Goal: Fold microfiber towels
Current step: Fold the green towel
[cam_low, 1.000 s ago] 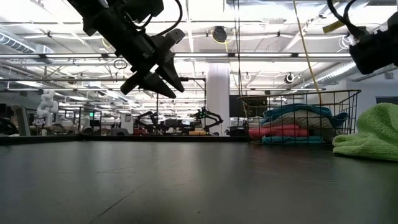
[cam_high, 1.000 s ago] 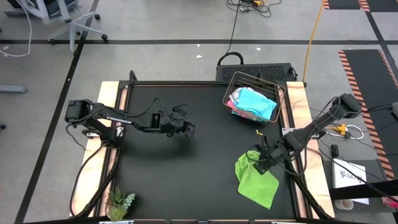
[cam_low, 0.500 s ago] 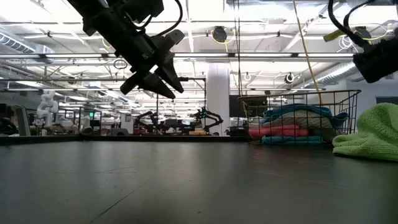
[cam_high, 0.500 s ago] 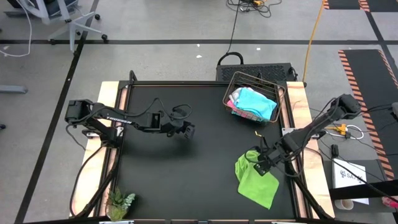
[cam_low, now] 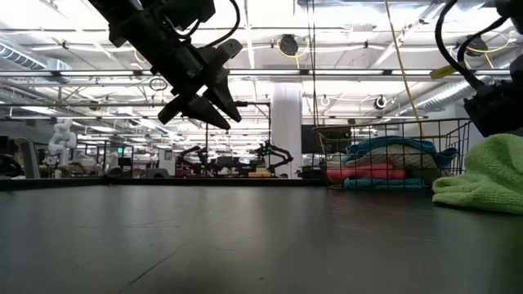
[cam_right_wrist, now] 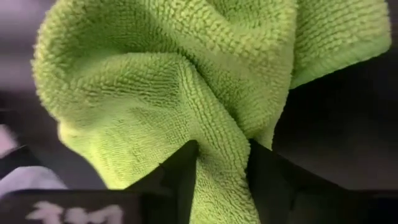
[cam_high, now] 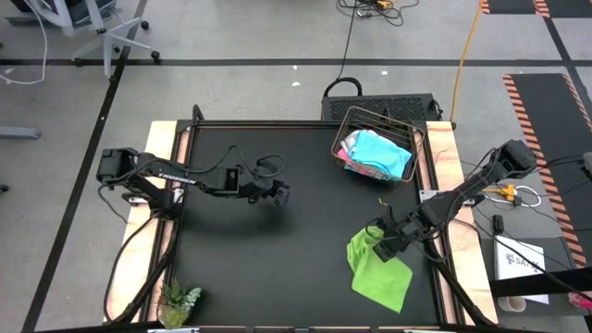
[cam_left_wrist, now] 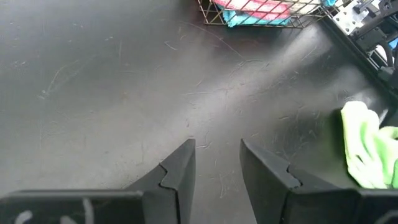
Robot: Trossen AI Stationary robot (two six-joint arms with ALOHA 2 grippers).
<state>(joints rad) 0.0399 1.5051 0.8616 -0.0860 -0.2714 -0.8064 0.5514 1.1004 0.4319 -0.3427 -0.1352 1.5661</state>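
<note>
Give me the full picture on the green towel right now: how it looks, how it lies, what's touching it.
The green towel is a lime, fuzzy, looped-pile cloth, lying crumpled on the black table near the right front edge, apart from the basket. Its far end is bunched into a ridge; the rest spreads flatter toward the front. The right tool is down on it, a fold of towel between its closing fingers.

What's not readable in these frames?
- Wire basket: how many towels are stacked; high view shows only the top blue one and edges of others, low view only edges behind the mesh.
- Green towel: cut off by the low view's right edge.
- Right claw: tips buried in the towel's pile, right wrist view.
</note>
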